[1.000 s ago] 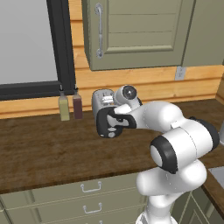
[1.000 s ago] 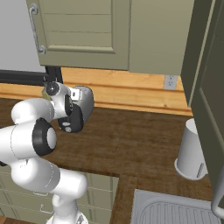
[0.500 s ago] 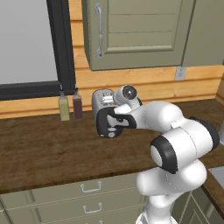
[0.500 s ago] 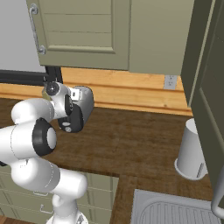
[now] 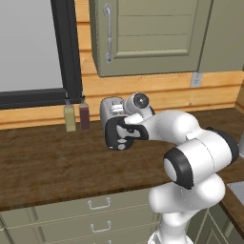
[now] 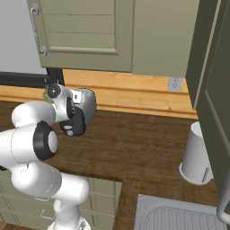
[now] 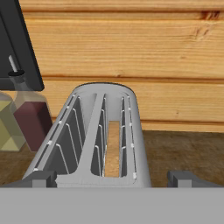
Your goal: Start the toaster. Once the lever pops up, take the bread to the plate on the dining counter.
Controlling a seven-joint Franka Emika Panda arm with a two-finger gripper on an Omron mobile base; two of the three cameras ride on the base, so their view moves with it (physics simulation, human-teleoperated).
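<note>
From the left base view, the toaster [image 5: 111, 110] stands on the wooden surface [image 5: 47, 157] just right of two bottles [image 5: 77, 116], with the hand over its near end. From the right base view, the toaster [image 6: 85, 108] sits far left of a white jug [image 6: 196, 155]. In the hand view, the fingers [image 7: 112, 178] are spread wide on either side of the toaster [image 7: 94, 140], holding nothing, and the bread [image 7: 113, 148] sits down in its right-hand slot.

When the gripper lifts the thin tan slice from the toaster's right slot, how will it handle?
The thin tan bread slice probably weighs little and may crumble if squeezed. Standing upright, deep in the shiny silver toaster, it offers little edge to pinch, so it could snag on the slot wires.
</note>
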